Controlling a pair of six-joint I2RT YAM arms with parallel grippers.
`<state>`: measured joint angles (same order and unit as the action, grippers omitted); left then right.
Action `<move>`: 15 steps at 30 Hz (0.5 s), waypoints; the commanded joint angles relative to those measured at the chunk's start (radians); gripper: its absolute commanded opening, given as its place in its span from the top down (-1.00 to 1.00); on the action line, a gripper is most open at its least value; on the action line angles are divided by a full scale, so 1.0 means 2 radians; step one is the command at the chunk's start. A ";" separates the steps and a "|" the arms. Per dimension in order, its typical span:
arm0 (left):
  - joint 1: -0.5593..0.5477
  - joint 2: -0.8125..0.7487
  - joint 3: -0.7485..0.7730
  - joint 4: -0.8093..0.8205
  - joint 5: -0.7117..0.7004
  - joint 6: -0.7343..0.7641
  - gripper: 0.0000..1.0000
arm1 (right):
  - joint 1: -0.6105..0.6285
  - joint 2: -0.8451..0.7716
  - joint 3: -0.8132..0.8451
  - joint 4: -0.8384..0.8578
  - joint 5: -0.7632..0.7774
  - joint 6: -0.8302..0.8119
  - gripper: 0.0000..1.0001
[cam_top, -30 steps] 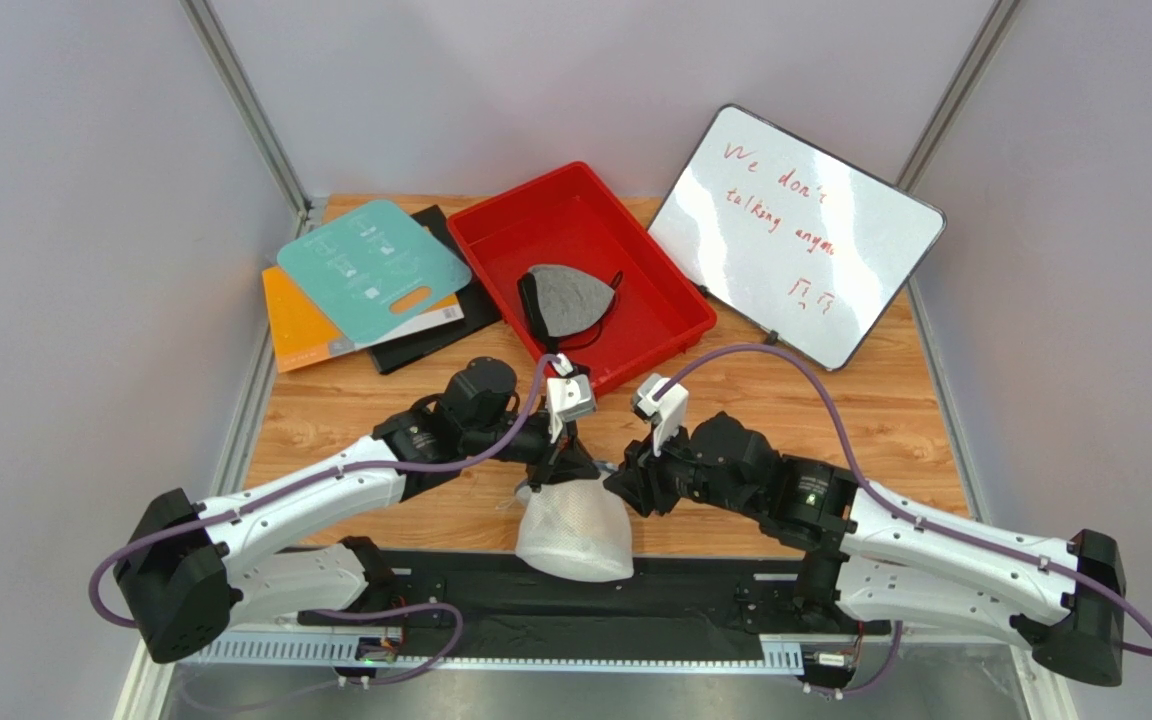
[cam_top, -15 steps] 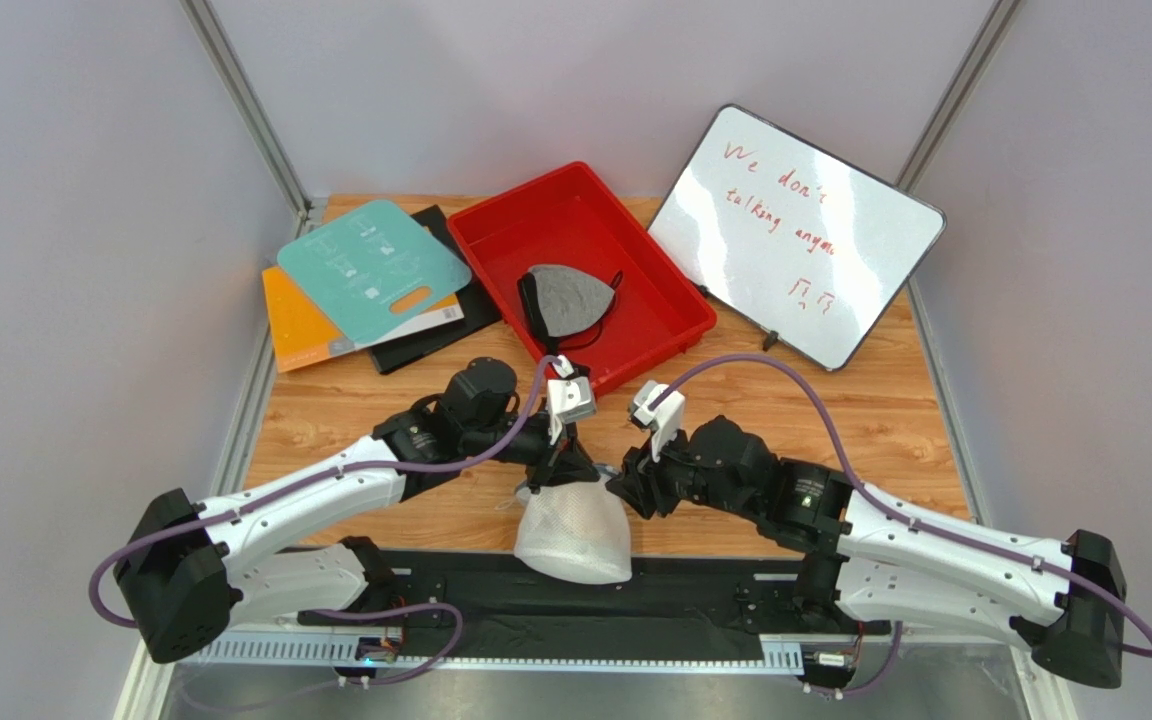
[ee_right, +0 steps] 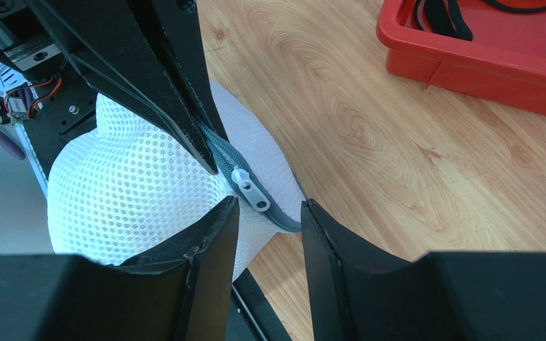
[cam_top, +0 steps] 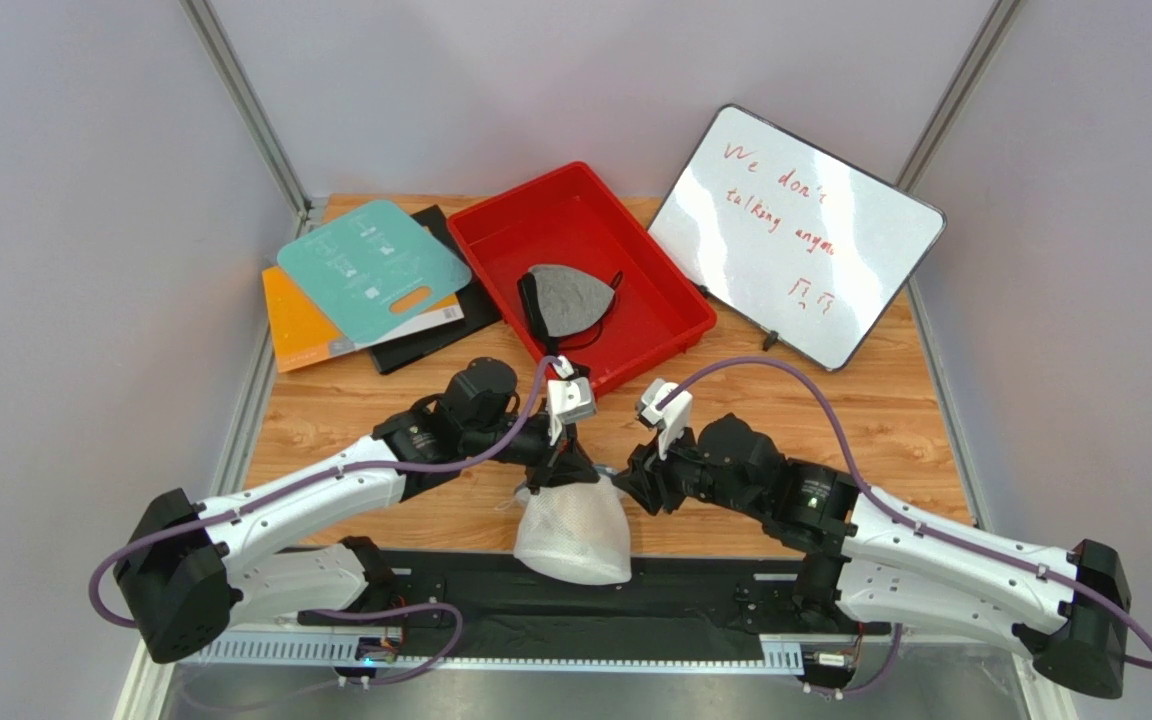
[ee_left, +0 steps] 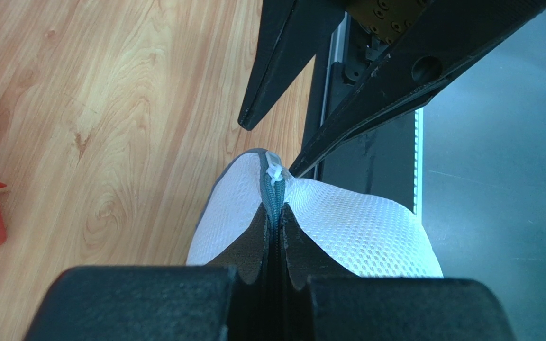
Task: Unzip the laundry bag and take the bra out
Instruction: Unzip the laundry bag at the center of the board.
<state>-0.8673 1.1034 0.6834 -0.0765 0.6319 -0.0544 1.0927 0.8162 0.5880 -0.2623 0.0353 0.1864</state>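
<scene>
The laundry bag, a white mesh pouch, hangs just above the table's near edge. My left gripper is shut on its grey zipper band and holds it up from above. The white zipper pull sticks out just past the left fingertips. My right gripper is open, one finger on each side of the band just below the pull, and touches nothing. In the top view the right gripper sits at the bag's right shoulder. The bra is hidden inside the closed bag.
A red tray at the back holds a grey item with black straps. A whiteboard leans at the back right. Teal, orange and black folders lie at the back left. A black mat runs along the near edge.
My right gripper has edged a little away from the zipper pull. The left gripper and the bag have stayed where they were.
</scene>
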 commanded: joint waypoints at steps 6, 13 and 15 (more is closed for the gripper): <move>0.002 -0.006 0.019 0.013 0.018 0.010 1.00 | -0.009 0.000 -0.005 0.047 -0.036 -0.026 0.17; 0.002 -0.006 0.020 0.013 0.018 0.010 1.00 | -0.017 0.013 -0.008 0.056 -0.069 -0.029 0.24; 0.001 -0.007 0.019 0.013 0.017 0.010 1.00 | -0.017 0.015 -0.009 0.059 -0.074 -0.026 0.27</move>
<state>-0.8673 1.1034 0.6834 -0.0780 0.6380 -0.0544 1.0649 0.8379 0.5816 -0.2047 -0.0635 0.1482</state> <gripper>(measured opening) 0.018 0.377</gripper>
